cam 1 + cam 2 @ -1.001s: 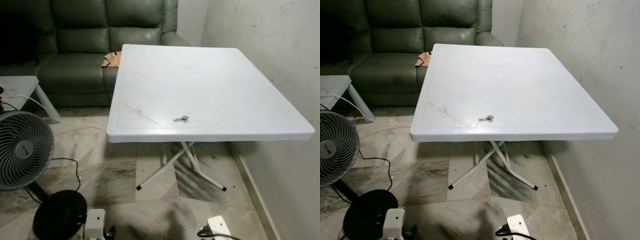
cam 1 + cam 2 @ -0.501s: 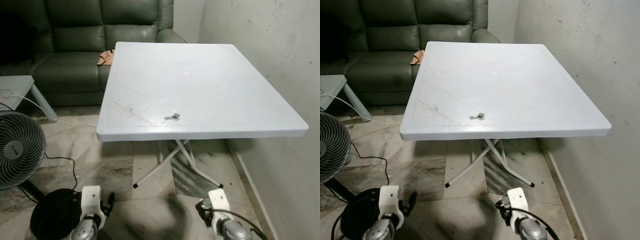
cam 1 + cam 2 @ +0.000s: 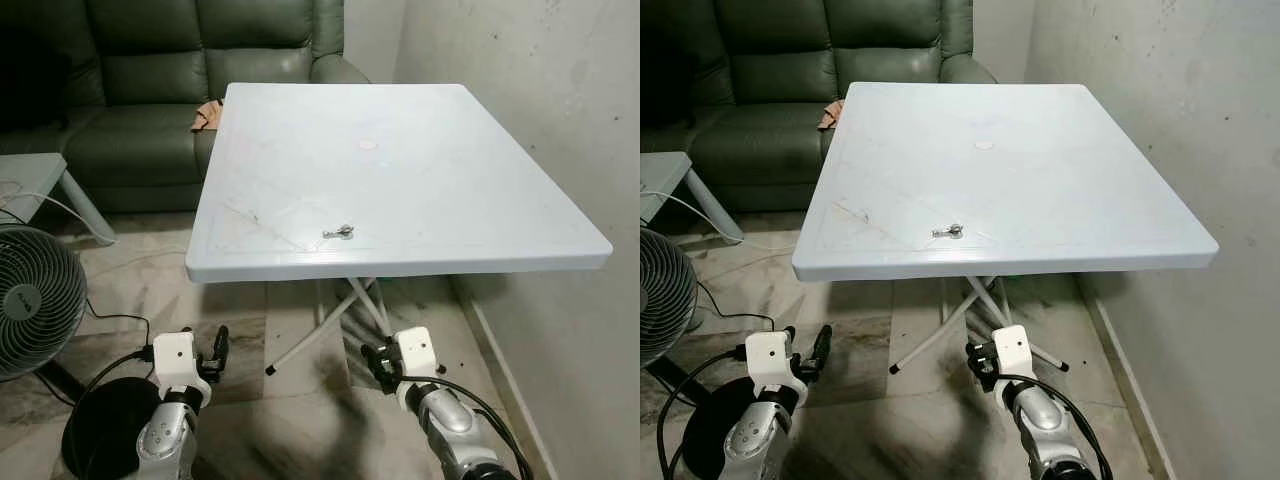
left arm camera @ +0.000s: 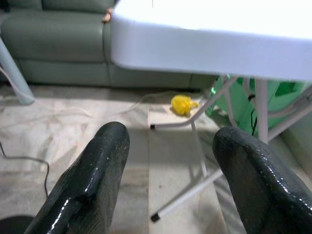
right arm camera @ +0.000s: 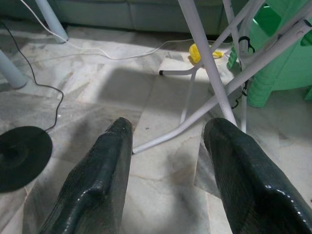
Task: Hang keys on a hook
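Lying near the front edge of the white table [image 3: 480, 200], the keys [image 3: 337, 233] look small, light, rigid and flat, likely best pinched at the ring, while left gripper [image 3: 213, 352] and right gripper [image 3: 374, 362] hover below the table, jaws apart, empty.

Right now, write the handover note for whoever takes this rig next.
Left gripper: fingers open, holding nothing, low in front of the table's near edge.
Right gripper: fingers open, holding nothing, also low, below table height.
Keys: lying flat on the white table, near its front edge, untouched.
Hook: not spotted from here.
Done: the robot stands facing the table, both arms forward.
Left: reach to the keys, grasp them, find the hook, hang them.
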Available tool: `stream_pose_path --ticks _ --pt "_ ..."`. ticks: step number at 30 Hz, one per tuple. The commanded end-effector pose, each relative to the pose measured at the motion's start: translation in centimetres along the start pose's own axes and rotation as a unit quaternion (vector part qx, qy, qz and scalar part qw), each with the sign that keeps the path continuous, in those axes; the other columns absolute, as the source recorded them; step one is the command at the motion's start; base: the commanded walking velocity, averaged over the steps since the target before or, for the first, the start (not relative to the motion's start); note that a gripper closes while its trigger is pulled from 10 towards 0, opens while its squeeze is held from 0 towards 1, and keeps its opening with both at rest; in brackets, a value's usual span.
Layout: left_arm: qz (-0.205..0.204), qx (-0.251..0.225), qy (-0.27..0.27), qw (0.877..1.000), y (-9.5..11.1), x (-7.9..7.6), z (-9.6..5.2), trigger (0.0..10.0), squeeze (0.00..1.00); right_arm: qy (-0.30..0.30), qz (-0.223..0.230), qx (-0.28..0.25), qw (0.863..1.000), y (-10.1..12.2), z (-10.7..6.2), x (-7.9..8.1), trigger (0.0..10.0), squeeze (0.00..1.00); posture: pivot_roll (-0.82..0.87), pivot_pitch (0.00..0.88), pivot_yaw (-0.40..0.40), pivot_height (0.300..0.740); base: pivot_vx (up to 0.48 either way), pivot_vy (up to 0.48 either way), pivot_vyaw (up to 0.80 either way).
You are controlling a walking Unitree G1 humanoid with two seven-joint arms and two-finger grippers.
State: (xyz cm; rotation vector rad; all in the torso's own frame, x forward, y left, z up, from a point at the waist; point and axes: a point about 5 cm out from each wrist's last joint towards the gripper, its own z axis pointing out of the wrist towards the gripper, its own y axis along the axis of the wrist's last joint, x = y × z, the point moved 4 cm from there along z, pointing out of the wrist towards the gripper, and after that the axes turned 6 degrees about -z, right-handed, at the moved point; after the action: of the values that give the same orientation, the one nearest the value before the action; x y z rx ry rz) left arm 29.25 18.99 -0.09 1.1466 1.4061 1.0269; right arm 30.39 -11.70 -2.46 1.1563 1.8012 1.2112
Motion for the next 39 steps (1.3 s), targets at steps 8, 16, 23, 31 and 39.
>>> stream_pose_path --ticks 8,16,23,31,39 --pt "-0.003 -0.055 -0.008 0.998 2.9 -0.3 0.6 10.0 0.0 0.002 -0.007 -0.059 0.998 2.6 0.4 -0.7 10.0 0.0 -0.14 0.0 0.015 0.74 0.0 0.0 0.0" --pt "-0.007 -0.082 -0.015 0.997 4.7 -0.7 0.9 10.0 0.0 0.001 -0.001 -0.071 0.998 3.1 0.3 -0.7 10.0 0.0 -0.14 0.0 0.014 0.74 0.0 0.0 0.0" --pt "-0.009 -0.089 -0.02 0.996 5.4 -0.8 0.9 10.0 0.0 0.002 0.001 -0.083 0.997 3.8 0.5 -0.7 10.0 0.0 -0.13 0.0 0.016 0.74 0.0 0.0 0.0" --pt "-0.013 -0.1 -0.028 0.995 6.1 -1.0 0.6 10.0 0.0 0.001 0.003 -0.099 0.995 4.6 0.6 -0.7 10.0 0.0 -0.12 0.0 0.014 0.74 0.0 0.0 0.0" --pt "-0.029 -0.106 -0.037 0.993 7.0 -1.4 0.6 10.0 0.0 0.006 -0.005 -0.13 0.992 6.3 0.6 -0.7 10.0 0.0 -0.11 0.005 0.007 0.74 0.0 0.0 0.0"
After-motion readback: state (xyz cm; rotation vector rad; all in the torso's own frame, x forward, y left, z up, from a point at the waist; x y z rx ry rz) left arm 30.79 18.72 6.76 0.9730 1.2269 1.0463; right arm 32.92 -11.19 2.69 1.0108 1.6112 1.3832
